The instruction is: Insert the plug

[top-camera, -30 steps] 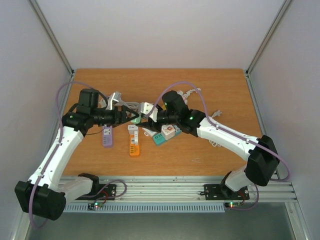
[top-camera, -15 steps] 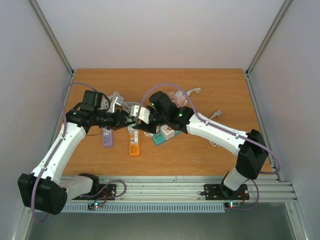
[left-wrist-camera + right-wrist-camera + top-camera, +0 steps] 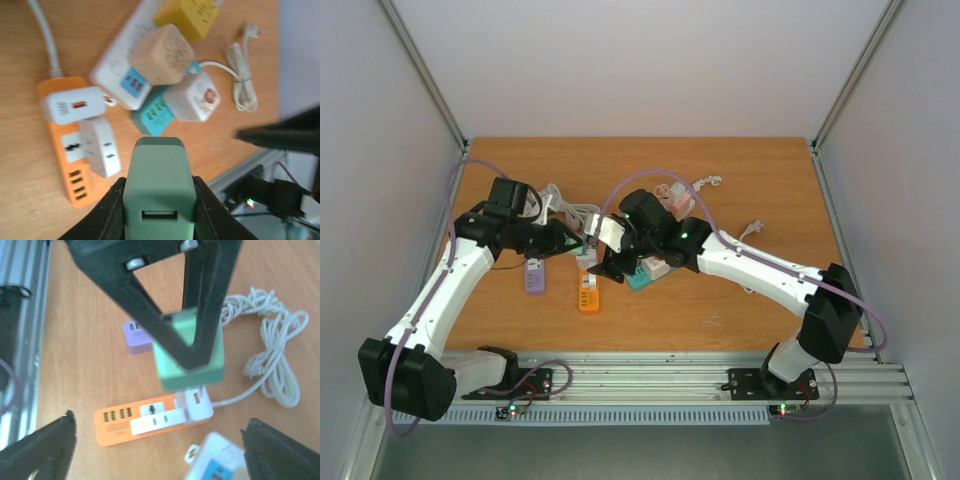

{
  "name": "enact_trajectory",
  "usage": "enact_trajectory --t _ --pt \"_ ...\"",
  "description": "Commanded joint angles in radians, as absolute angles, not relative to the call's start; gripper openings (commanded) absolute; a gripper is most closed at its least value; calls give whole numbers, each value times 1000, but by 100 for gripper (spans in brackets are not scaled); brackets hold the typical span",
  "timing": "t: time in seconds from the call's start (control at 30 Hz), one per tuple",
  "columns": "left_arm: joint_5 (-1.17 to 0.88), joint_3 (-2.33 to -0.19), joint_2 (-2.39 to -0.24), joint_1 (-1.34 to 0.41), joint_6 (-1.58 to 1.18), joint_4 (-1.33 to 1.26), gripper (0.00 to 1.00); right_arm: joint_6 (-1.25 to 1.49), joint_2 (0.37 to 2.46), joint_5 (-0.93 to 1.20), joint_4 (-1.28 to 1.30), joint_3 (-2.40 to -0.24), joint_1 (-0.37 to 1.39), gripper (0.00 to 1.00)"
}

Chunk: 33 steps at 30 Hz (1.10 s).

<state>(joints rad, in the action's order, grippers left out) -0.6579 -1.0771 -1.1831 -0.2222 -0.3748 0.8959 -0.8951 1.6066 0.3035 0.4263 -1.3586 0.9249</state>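
Since a second ago your left gripper [image 3: 159,212] has closed and your right gripper [image 3: 159,427] has sprung apart, both arms having drawn in over the middle of the table [image 3: 750,180]; the left one is now clenched on the green plug [image 3: 158,170], its two fingers pressed to the plug's flanks, the USB port facing the wrist camera. The plug hangs clear of the table, above and just beside the orange power strip [image 3: 112,432]; the right gripper stands released, holding nothing.
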Motion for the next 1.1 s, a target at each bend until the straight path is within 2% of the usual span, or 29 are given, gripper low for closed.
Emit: enact_trajectory --t 0.0,0.13,0.27,0.4,0.57,0.9,1.07 --pt "-361 -1159 -1230 -220 -327 987 0 -792 1488 301 467 -1334 931 97" --pt "-107 -1202 -1311 -214 -284 1045 0 -686 1397 272 469 -1284 931 98" --pt "23 -1219 -1401 -177 -261 1059 0 -562 1336 165 396 -1192 930 98" --pt "-38 -1225 -1479 -85 -258 1042 0 -470 1288 148 342 -1104 930 98" --pt "-65 -1278 -1576 -58 -225 1058 1 -362 1261 165 314 -1031 930 98" --pt "-72 -1391 -1731 -52 -208 1065 0 -330 1242 134 361 -1017 930 98" --pt "-43 -1375 -1767 -52 -212 1061 0 -324 1243 130 367 -1014 930 98"
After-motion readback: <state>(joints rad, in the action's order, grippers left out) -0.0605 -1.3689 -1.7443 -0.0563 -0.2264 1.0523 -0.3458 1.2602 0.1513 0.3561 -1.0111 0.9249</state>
